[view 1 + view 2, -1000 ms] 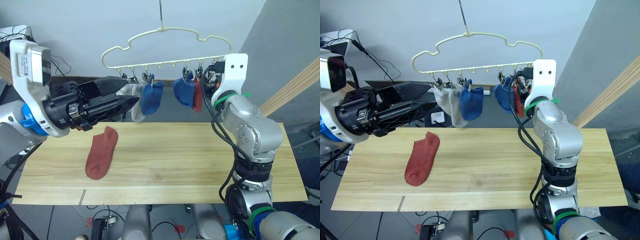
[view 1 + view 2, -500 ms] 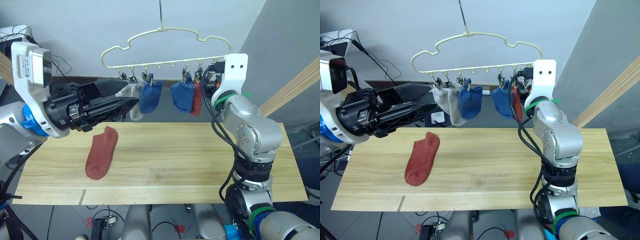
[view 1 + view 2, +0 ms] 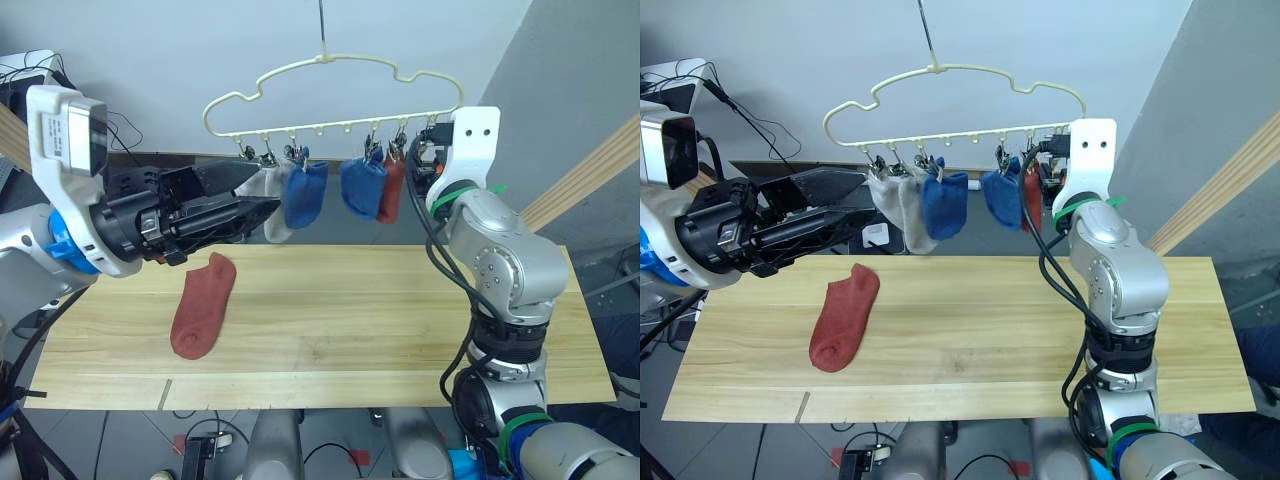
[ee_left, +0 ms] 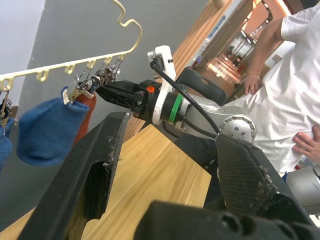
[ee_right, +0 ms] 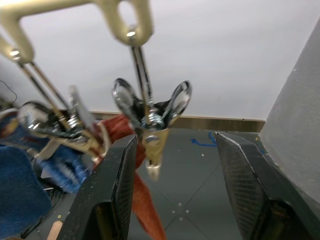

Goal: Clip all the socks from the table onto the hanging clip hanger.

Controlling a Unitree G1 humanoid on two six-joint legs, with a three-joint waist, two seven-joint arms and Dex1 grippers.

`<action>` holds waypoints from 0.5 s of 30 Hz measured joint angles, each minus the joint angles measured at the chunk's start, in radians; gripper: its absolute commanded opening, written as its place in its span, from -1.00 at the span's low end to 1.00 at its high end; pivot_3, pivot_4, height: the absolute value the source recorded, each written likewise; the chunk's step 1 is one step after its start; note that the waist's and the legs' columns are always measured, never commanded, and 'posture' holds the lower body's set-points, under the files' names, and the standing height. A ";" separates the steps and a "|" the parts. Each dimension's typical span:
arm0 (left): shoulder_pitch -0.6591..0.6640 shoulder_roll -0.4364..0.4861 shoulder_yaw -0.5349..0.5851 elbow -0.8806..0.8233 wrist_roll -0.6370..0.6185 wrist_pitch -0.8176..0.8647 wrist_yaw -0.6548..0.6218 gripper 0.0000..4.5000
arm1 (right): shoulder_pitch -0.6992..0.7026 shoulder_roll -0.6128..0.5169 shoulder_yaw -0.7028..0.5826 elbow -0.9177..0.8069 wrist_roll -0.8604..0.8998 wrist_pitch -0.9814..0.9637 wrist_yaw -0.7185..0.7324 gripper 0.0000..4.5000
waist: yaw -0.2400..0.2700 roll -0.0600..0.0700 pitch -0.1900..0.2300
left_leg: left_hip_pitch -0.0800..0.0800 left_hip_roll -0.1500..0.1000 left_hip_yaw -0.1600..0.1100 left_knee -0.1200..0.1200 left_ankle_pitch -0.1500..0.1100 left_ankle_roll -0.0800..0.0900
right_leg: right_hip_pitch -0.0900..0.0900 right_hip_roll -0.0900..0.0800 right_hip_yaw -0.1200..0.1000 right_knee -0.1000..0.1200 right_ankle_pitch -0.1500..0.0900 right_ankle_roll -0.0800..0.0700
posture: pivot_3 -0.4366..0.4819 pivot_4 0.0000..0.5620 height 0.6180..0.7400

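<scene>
Wooden bench (image 3: 400,330) has one rust-red sock (image 3: 203,305) lying at lower left; five socks (image 3: 303,193) already hang on the clip hanger (image 3: 330,95) up top. Left end effector (image 3: 258,190) and right end effector (image 5: 175,200) both gape open, empty.

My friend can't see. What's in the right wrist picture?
An empty silver clip hangs from the pale yellow hanger, between the right pincer's two open black fingers. Beside it, another clip holds a rust-red sock next to a blue sock.

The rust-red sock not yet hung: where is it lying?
The rust-red sock lies flat on the table's left part, below the left end effector.
</scene>
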 measured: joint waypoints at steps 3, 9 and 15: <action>0.000 -0.007 -0.001 0.000 0.004 -0.002 0.000 0.43 | -0.001 -0.002 -0.005 0.000 -0.001 0.001 -0.001 0.14 | 0.000 0.000 0.000 | 0.000 0.000 0.000 0.000 0.000 0.000 | 0.000 0.000 0.000 0.000 0.000 0.000 | -0.25 0.35 1.00; -0.001 -0.017 -0.005 0.000 0.011 -0.004 0.002 0.43 | -0.002 -0.009 -0.010 0.000 -0.002 0.011 -0.005 0.14 | 0.000 0.000 0.000 | 0.000 0.000 0.000 0.000 0.000 0.000 | 0.000 0.000 0.000 0.000 0.002 -0.003 | -0.30 0.38 1.00; -0.003 -0.024 -0.009 0.000 0.020 -0.006 0.014 0.43 | -0.030 -0.008 -0.014 0.022 -0.001 0.003 -0.006 0.14 | -0.001 0.000 0.000 | 0.000 0.000 0.000 0.000 0.000 0.000 | 0.000 0.000 0.000 0.000 0.002 -0.003 | -0.28 0.35 1.00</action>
